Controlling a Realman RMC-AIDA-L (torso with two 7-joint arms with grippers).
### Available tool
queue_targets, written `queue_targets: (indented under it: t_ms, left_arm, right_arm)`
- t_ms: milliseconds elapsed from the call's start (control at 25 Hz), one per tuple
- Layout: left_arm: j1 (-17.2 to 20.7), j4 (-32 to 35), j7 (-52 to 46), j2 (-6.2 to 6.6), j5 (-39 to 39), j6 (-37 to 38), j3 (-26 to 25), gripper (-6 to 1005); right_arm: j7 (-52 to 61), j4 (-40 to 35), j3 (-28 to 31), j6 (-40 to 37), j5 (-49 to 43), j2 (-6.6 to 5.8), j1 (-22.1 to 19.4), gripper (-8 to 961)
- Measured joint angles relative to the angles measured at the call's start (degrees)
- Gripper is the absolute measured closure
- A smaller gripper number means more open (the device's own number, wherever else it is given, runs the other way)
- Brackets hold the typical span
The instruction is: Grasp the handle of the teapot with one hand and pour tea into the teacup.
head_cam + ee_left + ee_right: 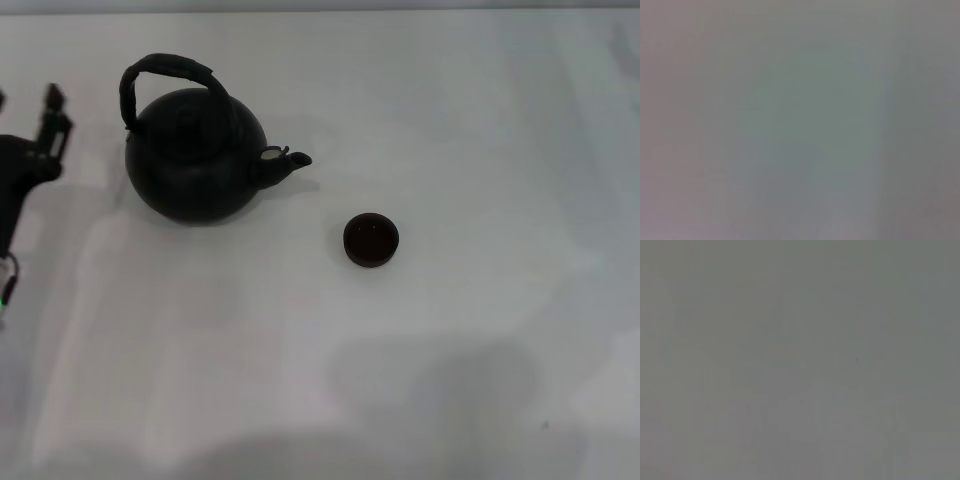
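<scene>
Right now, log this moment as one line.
left gripper: beside teapot, apart | handle: free | teacup: upright on table | right gripper: unseen

Only a small part of the robot's body is seen, at the left edge of the head view. The left gripper point(50, 125) is finished in matte black, with a narrow, angular finger tip rising from a bulkier black block behind it. Further back, a dark, rounded housing is joined to it. Near the edge below, a thin pale cable loop is seen, and beside it a small green light is lit. Nothing of the robot's body is shown in either wrist view.
</scene>
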Motion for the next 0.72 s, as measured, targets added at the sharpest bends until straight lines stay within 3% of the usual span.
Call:
queue_targets:
  t_ms: [400,720]
  left_arm:
    - [-2.5,-3.3,-0.2,0.23,-10.8,0.5,0.0,346]
    - [-6.5,-8.5,-9.8,0.23,-16.0,-0.7,-0.4,347]
  right_arm:
    - [0.0,2.0,0.0,0.3,0.0,-0.05,-0.7,87]
    - [0.0,2.2,0.6,0.3,0.3,-0.07,-1.2,87]
